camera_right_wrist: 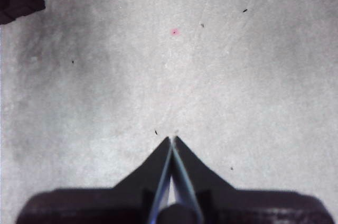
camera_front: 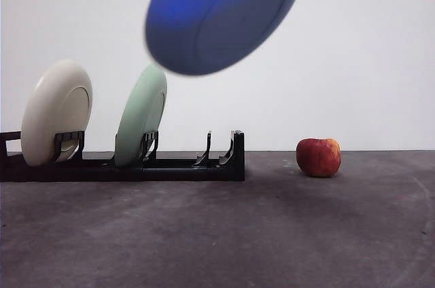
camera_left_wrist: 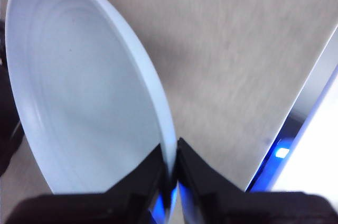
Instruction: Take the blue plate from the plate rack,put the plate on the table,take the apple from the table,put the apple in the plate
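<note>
The left gripper (camera_left_wrist: 171, 168) pinches the rim of the blue plate (camera_front: 221, 13), its two jaws pressed on either side of the edge. The plate hangs tilted in the air, above the plate rack (camera_front: 204, 166), which holds a cream plate (camera_front: 54, 111) and a pale green plate (camera_front: 141, 123). The apple (camera_front: 318, 157) sits on the table (camera_front: 272, 234), well apart from the rack. The right gripper (camera_right_wrist: 172, 140) hovers over bare table, jaws pressed together.

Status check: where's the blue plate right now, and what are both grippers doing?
Left gripper shut on blue plate, airborne above the plate rack. Right gripper shut, empty, over bare table. Apple on table, nothing blocking.
</note>
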Controlling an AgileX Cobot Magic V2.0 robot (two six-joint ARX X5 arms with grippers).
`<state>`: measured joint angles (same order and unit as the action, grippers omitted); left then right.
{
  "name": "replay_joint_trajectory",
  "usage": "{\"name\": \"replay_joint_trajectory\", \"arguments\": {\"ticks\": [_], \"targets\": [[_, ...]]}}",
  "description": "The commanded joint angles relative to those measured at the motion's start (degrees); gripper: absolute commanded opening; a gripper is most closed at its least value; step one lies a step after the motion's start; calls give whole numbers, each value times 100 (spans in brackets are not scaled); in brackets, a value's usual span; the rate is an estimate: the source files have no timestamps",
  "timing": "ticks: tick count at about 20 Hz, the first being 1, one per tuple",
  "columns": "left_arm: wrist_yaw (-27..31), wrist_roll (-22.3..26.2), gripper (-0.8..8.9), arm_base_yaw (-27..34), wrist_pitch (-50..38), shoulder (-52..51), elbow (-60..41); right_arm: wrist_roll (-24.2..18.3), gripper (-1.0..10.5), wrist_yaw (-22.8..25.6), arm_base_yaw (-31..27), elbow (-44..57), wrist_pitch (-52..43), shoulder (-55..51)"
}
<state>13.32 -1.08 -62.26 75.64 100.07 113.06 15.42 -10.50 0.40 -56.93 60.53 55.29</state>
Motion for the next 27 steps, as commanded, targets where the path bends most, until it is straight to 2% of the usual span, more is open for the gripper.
{"name": "replay_joint_trajectory", "arguments": {"ticks": [1, 4, 7, 10, 13, 15, 18, 20, 21, 23, 25, 27], "targets": [[619, -162, -8, -227, -9, -24, -610, -46, 1, 7, 13, -20, -7, 4], [1440, -407, -8, -442, -420, -24, -1606, -46, 1, 7, 13, -20, -13, 7], [1329, -494, -8, -461, -1294, -24, -2586, -46, 1, 9, 13, -20, -55, 4], [1327, -313, -8, -520, -2409, -22, -3606, -44, 1, 7, 13, -20, -90, 4], [1303, -319, -8, -520, -2889, -22, -4343, -46, 1, 7, 13, -20, -85, 4], [1054, -302, -8, -518, -3150, -22, -4682, -44, 1, 7, 13, -20, -87, 7], [570, -282, -3, -518, -3204, -22, -4852, -44, 1, 7, 13, -20, -87, 4], [577, -282, 7, -527, -3226, -22, -4846, -55, 2, 7, 13, -20, -90, 4], [577, -280, 51, -525, -3244, -22, -4846, -48, 6, 39, 13, -20, -105, 4], [577, -282, 250, -501, -3246, -22, -4844, -57, 19, 66, 13, -20, -212, 7], [577, -282, 410, -501, -3244, -22, -4835, -59, 139, 63, 42, -20, -356, 7], [577, -321, 418, -503, -3150, -24, -4769, -188, 236, -55, 74, -20, -597, 9]]}}
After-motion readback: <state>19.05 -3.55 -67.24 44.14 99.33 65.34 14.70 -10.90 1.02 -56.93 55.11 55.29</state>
